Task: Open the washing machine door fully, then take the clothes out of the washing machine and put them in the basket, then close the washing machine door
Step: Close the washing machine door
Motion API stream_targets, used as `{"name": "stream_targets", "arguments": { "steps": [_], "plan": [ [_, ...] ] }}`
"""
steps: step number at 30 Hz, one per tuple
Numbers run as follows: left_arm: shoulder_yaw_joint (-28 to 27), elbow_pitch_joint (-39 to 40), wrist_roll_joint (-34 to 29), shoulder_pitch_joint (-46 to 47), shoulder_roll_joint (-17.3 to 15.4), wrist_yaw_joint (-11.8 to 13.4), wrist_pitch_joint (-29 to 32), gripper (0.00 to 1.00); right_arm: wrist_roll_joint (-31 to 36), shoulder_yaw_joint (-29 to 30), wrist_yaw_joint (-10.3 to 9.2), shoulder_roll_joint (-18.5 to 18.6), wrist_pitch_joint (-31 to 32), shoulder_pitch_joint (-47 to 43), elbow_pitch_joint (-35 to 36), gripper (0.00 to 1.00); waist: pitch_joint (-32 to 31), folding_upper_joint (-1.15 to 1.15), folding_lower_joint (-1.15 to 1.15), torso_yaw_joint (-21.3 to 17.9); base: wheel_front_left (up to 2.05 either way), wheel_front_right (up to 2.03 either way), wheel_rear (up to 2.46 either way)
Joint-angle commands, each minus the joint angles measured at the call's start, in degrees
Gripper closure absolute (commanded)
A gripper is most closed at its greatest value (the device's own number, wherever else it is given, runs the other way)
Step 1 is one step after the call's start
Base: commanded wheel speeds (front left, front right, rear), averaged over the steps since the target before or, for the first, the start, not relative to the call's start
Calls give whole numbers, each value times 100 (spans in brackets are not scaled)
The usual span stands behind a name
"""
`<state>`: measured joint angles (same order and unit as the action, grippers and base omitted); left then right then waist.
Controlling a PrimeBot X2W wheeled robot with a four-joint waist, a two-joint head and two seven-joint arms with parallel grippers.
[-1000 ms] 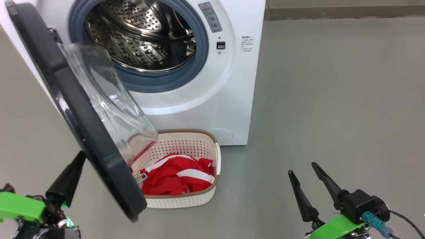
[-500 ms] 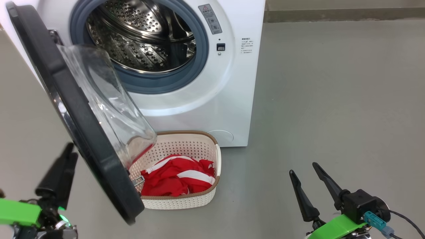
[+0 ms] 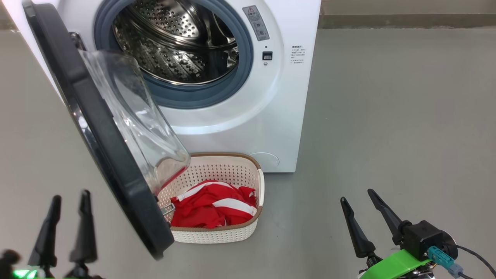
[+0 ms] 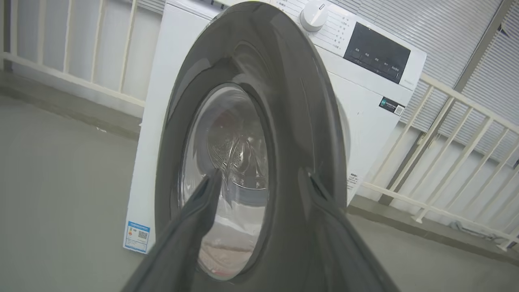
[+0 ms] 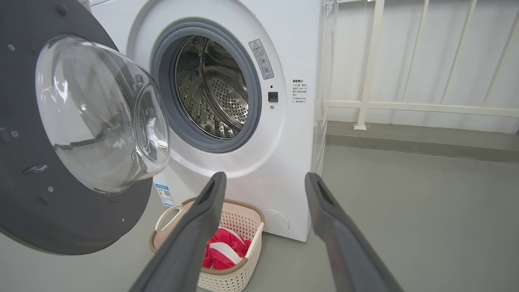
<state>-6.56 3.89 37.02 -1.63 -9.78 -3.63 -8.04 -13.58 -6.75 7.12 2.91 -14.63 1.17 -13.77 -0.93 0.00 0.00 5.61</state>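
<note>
Head view: the washing machine door (image 3: 101, 143) hangs swung out at the left of the washing machine (image 3: 248, 116), its glass bowl over the left end of the basket (image 3: 217, 235). The basket sits on the floor (image 3: 387, 116) just in front of the machine, with the red-and-white clothes (image 3: 211, 209) inside. The left gripper (image 3: 71, 195) stands near, left of the door's black rim, fingers spread and empty; the right gripper (image 3: 356, 195), near right and well apart from the basket, is likewise spread and empty.

Glossy black washing machine door (image 3: 104, 155), clear glass bowl (image 3: 131, 112), shiny perforated steel drum (image 3: 170, 46), plastic basket (image 3: 217, 234), soft cloth clothes (image 3: 209, 211)
</note>
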Motion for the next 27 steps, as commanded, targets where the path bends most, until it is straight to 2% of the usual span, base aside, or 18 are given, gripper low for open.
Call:
{"name": "stream_targets", "arguments": {
  "steps": [1,6,13,27],
  "plan": [
    [-29,-8,-550,71,-241,-16,-327,0,20,-147,36,0,-37,110,133,0,-7,0,0,8,0,0,0],
    [226,-432,-1735,0,-382,326,-629,0,5,-162,36,-1,-37,111,121,0,-39,0,0,-3,0,0,0],
    [327,-787,-2270,-123,-327,471,-690,0,-25,-163,36,-2,-37,76,133,0,-84,0,0,-39,0,0,0],
    [-47,-815,-2636,-397,66,215,-695,0,-52,-131,36,-2,-37,32,130,0,-142,0,0,-42,0,0,0]
  ]
}}
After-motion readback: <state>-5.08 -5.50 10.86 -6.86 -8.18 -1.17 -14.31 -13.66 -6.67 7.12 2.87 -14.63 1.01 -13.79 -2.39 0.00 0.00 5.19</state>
